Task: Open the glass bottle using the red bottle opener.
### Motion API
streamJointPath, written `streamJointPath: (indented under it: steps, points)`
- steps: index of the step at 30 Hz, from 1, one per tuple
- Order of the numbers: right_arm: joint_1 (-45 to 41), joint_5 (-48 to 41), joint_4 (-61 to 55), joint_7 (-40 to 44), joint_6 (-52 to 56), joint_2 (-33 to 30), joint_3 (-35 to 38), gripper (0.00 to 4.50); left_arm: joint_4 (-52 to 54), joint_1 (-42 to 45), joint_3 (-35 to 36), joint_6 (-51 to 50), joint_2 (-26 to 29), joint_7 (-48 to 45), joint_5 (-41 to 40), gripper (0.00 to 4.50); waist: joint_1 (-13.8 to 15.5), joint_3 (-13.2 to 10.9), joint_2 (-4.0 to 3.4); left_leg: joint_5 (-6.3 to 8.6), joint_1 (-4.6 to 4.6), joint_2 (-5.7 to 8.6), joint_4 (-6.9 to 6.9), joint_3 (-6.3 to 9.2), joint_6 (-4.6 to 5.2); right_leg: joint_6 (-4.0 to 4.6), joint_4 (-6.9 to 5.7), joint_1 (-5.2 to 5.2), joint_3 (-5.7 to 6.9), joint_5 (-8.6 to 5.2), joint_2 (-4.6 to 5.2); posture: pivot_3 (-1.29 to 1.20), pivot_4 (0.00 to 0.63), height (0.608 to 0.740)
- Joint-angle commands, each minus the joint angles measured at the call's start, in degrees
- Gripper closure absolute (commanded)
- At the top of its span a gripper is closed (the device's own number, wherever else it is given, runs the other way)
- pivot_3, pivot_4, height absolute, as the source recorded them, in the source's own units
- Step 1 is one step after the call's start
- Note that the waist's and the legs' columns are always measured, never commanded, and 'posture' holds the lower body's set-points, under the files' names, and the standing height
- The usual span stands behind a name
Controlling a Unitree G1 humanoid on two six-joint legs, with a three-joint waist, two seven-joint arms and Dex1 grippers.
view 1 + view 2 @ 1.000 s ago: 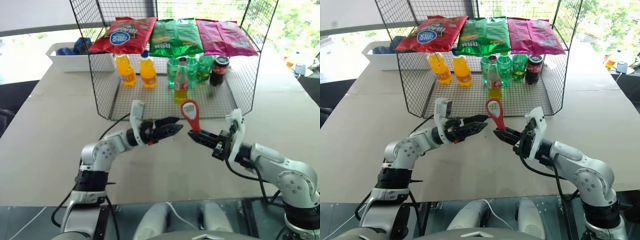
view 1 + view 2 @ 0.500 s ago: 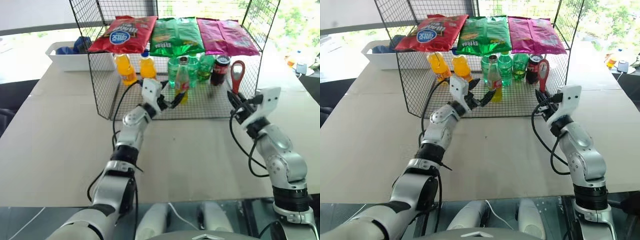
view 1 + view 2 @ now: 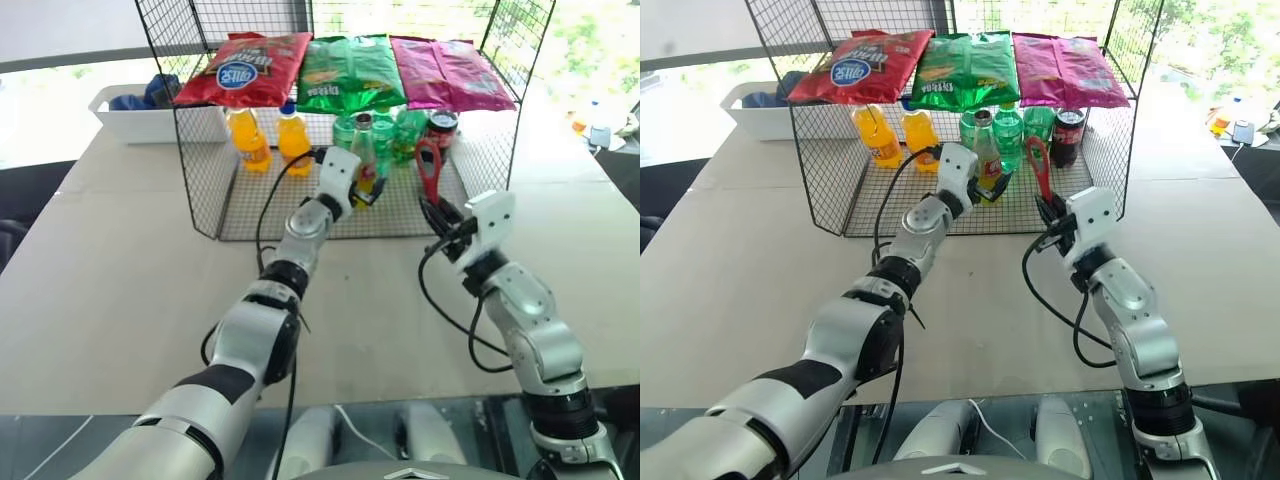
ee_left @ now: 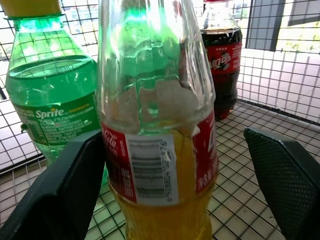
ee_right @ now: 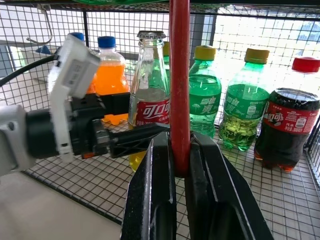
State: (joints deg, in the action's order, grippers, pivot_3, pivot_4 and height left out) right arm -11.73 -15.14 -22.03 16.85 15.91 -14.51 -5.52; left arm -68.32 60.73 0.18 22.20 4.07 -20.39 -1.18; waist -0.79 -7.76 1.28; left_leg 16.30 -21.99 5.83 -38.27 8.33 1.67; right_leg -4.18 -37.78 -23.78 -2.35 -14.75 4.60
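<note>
Inside the wire rack (image 3: 205,190), the glass bottle (image 4: 157,145) stands between the left gripper (image 3: 372,190)'s wide-open jaws — one finger (image 4: 55,195) touching its label — while the right gripper (image 5: 181,165), jaws clamped shut, holds the red bottle opener (image 3: 429,168) upright just beside it

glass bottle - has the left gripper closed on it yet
No: in the left wrist view the glass bottle stands between the left gripper's two black fingers, with a clear gap on one side.
</note>
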Motion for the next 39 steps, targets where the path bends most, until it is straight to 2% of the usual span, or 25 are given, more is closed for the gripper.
streamJointPath:
  steps: [1, 9, 16, 19, 21, 31, 39]
  points:
    - [0.61, 0.76, -3.87, -0.51, -0.28, 0.96, -0.46, 4.50, -2.44, 3.15, 0.60, 1.11, -0.66, 3.43, 1.31, 0.07, 0.00, 0.00, 0.00, 0.00, 0.01, 0.00, 0.00, 0.00, 0.00, 0.00, -0.01, 0.00, 0.00, 0.00, 0.00, 0.00, 0.150, 0.740]
    - [1.27, 1.77, -4.46, -0.85, -0.04, 1.71, 0.02, 4.50, -5.82, 6.62, 0.72, 0.06, -2.08, 9.51, 3.71, 0.07, 0.02, 0.00, 0.00, 0.00, 0.01, 0.01, -0.01, 0.00, 0.00, 0.00, -0.03, 0.00, 0.01, 0.00, -0.01, 0.00, 0.150, 0.740]
    - [1.37, 1.94, -4.60, -0.58, 0.11, 1.90, -0.41, 4.50, -7.38, 7.77, 2.14, -3.89, -3.22, 9.25, 3.55, 0.07, -0.08, 0.00, 0.00, 0.00, 0.02, 0.01, -0.01, -0.01, 0.00, 0.00, -0.05, -0.01, 0.01, 0.00, -0.02, 0.00, 0.150, 0.740]
    - [1.33, 2.12, -4.58, -0.66, -0.02, 2.02, -0.37, 4.50, -7.43, 7.68, 3.18, -4.64, -3.37, 9.39, 3.15, 0.84, -0.06, 0.00, 0.00, 0.00, 0.02, 0.01, -0.01, 0.00, -0.01, 0.00, -0.06, -0.01, 0.01, 0.00, -0.02, 0.00, 0.150, 0.740]
    - [1.41, 2.29, -4.61, -0.71, -0.08, 2.11, -0.34, 4.50, -7.34, 7.58, 3.46, -4.67, -3.38, 9.61, 3.32, 1.70, -0.05, 0.00, 0.00, 0.00, 0.02, 0.01, -0.01, 0.00, 0.00, 0.00, -0.06, -0.01, 0.01, 0.00, -0.01, 0.00, 0.150, 0.740]
    - [1.78, 2.92, -4.58, -0.67, -0.33, 2.45, -0.28, 4.50, -5.66, 6.44, 3.82, -3.12, -2.57, 7.88, 3.62, 1.73, -0.06, 0.00, 0.00, 0.00, 0.02, 0.01, -0.02, -0.01, -0.01, 0.00, -0.07, -0.01, 0.00, 0.00, -0.02, 0.00, 0.150, 0.740]
    - [1.58, 2.79, -4.25, -0.16, -0.39, 2.30, 0.71, 4.50, 6.95, 0.20, 2.23, 1.14, 0.82, -5.85, 2.12, 1.73, -0.18, 0.00, 0.00, 0.00, 0.00, 0.00, -0.02, 0.00, -0.01, 0.00, -0.07, -0.03, 0.00, 0.00, -0.01, 0.00, 0.150, 0.740]
